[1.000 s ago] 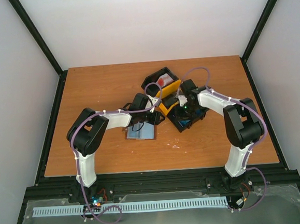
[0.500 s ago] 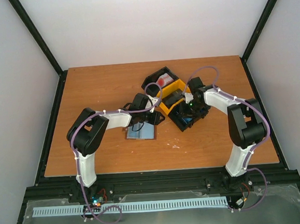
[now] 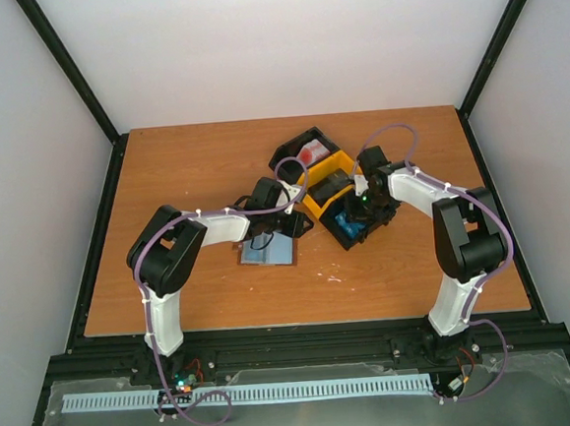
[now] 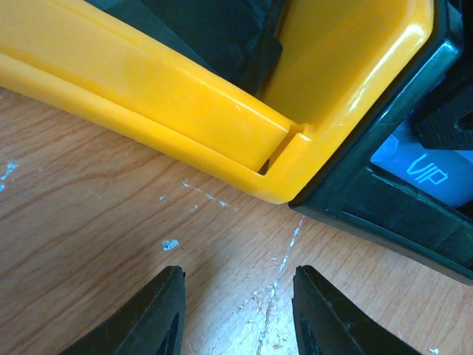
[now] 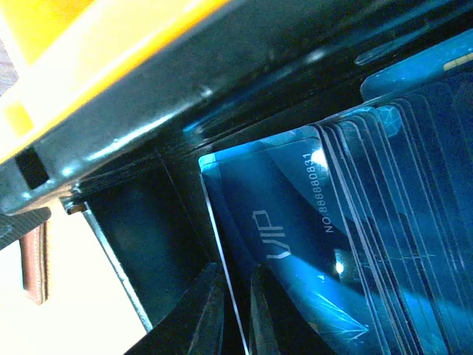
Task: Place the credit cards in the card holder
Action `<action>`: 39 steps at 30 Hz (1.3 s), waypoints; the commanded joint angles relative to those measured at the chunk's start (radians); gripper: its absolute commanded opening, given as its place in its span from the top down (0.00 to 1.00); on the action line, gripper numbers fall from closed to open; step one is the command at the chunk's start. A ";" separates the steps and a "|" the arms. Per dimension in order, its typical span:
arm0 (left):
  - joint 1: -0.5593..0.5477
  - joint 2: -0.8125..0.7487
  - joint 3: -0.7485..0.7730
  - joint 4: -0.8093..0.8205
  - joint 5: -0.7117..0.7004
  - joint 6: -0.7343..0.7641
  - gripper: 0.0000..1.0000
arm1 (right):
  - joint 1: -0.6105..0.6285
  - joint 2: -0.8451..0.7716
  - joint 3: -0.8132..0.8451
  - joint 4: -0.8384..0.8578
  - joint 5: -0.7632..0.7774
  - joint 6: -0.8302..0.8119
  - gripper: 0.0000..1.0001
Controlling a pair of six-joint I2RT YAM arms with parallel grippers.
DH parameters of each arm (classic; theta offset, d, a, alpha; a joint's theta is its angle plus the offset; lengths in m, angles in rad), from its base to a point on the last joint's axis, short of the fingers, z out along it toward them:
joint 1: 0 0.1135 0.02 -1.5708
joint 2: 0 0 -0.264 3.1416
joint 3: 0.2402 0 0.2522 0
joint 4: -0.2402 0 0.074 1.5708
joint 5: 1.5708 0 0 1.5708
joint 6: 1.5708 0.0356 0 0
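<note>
The right fingers (image 5: 201, 325) stand narrow, nearly together, down inside the near black compartment (image 5: 140, 244) of the tray (image 4: 185, 103). The pale left edge of the front card (image 5: 273, 237) runs down into the slim gap between them. I cannot tell whether they are actually pressing on it. That card is blue, printed with "VIP" and a number. Behind it to the right, the rest of the credit cards (image 5: 384, 222) lean in a tight fanned stack, all blue, filling most of the compartment. Its left end, beside the fingers, shows a bare black floor.

The left fingers (image 4: 159, 318) are held moderately apart with nothing between them, over bare scuffed worktop (image 3: 183, 172). They sit just short of the corner where the yellow compartment (image 3: 316, 203) meets the black one. From that wrist a slice of a blue "VIP" card shows over the black wall.

From above, the tray lies slantwise near the middle of the worktop, and its three sections run from far left to near right. The far black compartment (image 3: 290, 148) holds something white and red (image 3: 310, 155) that is too small to make out. The yellow middle one has a dark shape in it. The near black one shows blue beside the right wrist.

The card holder (image 3: 268, 253) lies open on the worktop, pale grey-blue side up. It is to the left of the tray and a little nearer than the left wrist. It is apart from the tray.
</note>
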 commanded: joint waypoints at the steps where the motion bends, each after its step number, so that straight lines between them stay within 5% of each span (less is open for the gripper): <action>1: -0.006 0.016 0.025 0.005 -0.005 0.009 0.59 | -0.007 -0.022 -0.001 -0.028 0.044 -0.031 0.87; 11: -0.006 0.006 0.027 -0.002 -0.002 0.020 0.59 | -0.002 0.021 0.035 -0.032 -0.107 -0.083 0.85; 15: -0.006 -0.014 0.023 -0.010 0.000 0.026 0.58 | 0.007 0.024 0.049 -0.044 -0.041 -0.075 0.97; 26: -0.006 -0.162 -0.039 -0.024 0.022 0.025 0.55 | 0.007 -0.179 0.135 -0.112 0.129 0.009 0.97; 33: -0.006 -0.304 -0.071 -0.036 0.039 -0.029 0.48 | 0.007 -0.290 0.160 -0.199 0.064 0.261 0.97; 39: -0.005 -0.444 -0.097 -0.036 0.066 -0.121 0.37 | 0.005 -0.433 0.068 -0.060 -0.161 0.520 0.97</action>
